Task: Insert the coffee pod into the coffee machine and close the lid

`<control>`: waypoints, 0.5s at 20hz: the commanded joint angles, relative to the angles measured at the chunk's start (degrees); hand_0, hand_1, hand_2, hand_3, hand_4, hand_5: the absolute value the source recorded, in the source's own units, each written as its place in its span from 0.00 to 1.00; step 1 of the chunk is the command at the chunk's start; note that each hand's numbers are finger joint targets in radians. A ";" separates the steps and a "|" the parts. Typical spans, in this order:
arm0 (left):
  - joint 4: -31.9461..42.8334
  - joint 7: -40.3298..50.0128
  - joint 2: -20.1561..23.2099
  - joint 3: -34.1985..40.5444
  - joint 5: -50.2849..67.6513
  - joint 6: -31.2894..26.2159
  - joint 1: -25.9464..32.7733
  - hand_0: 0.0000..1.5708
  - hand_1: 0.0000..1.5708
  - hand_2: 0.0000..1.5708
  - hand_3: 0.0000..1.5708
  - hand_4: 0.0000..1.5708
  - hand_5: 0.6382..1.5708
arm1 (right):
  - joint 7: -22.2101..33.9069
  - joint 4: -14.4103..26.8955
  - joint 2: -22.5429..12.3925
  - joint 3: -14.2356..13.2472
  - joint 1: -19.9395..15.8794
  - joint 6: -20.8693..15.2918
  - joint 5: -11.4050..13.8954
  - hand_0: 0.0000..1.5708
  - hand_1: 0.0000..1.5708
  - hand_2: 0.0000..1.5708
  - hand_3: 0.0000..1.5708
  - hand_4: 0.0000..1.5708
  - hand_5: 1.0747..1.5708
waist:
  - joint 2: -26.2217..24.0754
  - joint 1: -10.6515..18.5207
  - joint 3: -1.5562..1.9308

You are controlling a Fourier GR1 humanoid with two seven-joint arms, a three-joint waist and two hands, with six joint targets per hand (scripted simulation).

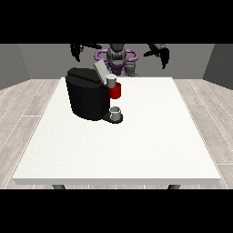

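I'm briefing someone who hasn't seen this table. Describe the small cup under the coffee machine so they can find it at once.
Start at the white table and find the big black coffee machine on the part towards the view's left. At its base, on the side facing the view's right, a small grey cup stands on the drip tray. It sits low, directly below the red holder, unlike the pale piece above.

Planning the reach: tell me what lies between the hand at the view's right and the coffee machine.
Front view: only bare white table between that hand and the coffee machine.
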 commanded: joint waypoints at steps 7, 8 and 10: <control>-12.71 2.77 2.58 -1.29 5.48 -1.12 4.98 0.00 0.00 0.00 0.00 0.22 1.00 | 1.10 5.68 -0.53 -1.26 -6.66 2.22 -4.27 0.00 0.00 0.00 0.00 0.04 1.00 | 6.28 -1.05 -0.01; -13.94 2.75 0.77 -3.49 3.54 0.85 8.11 0.00 0.00 0.00 0.00 0.23 1.00 | 2.29 4.99 0.32 0.94 -6.51 0.98 -2.22 0.00 0.00 0.00 0.00 0.00 1.00 | 5.11 -1.27 -0.01; -14.36 2.84 3.98 -1.06 5.52 -0.82 6.78 0.00 0.00 0.00 0.00 0.24 1.00 | 4.16 5.06 0.94 1.41 -8.88 -0.94 -1.53 0.00 0.00 0.00 0.00 0.00 1.00 | 6.24 -1.35 -0.01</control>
